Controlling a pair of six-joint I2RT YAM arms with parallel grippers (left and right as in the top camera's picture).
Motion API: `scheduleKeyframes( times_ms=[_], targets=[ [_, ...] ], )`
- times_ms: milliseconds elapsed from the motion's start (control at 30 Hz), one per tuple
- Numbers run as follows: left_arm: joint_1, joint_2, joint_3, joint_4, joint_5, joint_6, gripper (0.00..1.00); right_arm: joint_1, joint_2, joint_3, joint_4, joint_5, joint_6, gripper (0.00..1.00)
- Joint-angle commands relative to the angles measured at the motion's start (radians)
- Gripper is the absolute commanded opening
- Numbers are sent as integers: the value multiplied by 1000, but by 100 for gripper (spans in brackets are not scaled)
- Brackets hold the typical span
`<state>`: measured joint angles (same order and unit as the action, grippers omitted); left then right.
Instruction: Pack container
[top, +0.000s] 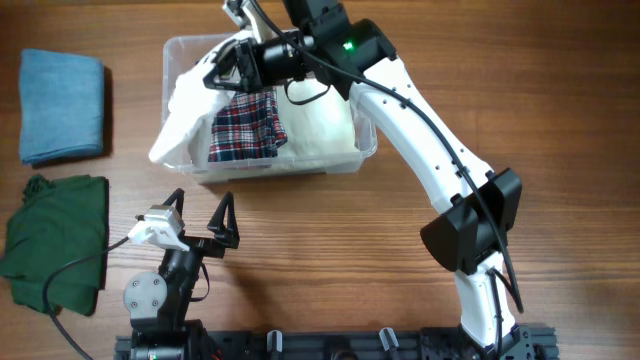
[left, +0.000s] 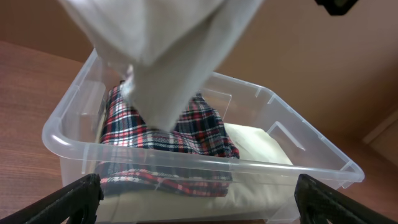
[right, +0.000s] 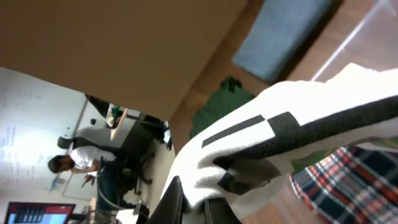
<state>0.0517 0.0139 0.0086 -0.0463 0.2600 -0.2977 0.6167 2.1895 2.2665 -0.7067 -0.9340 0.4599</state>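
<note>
Toward the far edge of the tabletop (top: 330, 250), the container (top: 290, 172) is sitting upright, a little left of the middle. Inside it, a red, white and navy plaid cloth (top: 245, 128) is lying folded on a cream cloth (top: 320, 125) that is covering the container's floor.

The right arm is reaching in from the near right, crossing the container's back right corner. The right gripper (top: 228, 70) is hanging above the back left part of the container, clenched on a white garment (top: 185, 110) with black stripes. That garment is draping down from the gripper, and in the overhead view its lower part is spilling over the container's left rim. From the left wrist, it is dangling in front of the plaid cloth; whether its tip is touching the plaid I cannot tell. From the right wrist, the striped fabric is bunching between the gripper's fingers (right: 169, 202).

The left gripper (top: 203, 200) is waiting near the front of the tabletop, left of centre. Its jaws are spread wide, holding nothing and pointing toward the container's near wall, apart from it.

On the left side of the tabletop, a folded blue cloth (top: 62, 105) is lying well apart from the container. A folded dark green cloth (top: 55, 240) is lying nearer the front, just left of the left arm.
</note>
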Motion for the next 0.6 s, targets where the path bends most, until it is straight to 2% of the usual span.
scheduleKeyframes(
  times_ms=[0,100,233,567],
  targets=[
    [-5,-4,-3,-6,-3,2,100,-6,-20,14,70,-5,1,4],
    [-5,-3,-3,-6,-3,2,100,-7,-20,14,262,-1,80,4],
    [-5,-3,-3,-6,-3,2,99,-9,-14,14,407,-2,97,4],
    [-5,-3,-3,-6,-3,2,100,-8,65,14,613,-9,66,4]
  ],
)
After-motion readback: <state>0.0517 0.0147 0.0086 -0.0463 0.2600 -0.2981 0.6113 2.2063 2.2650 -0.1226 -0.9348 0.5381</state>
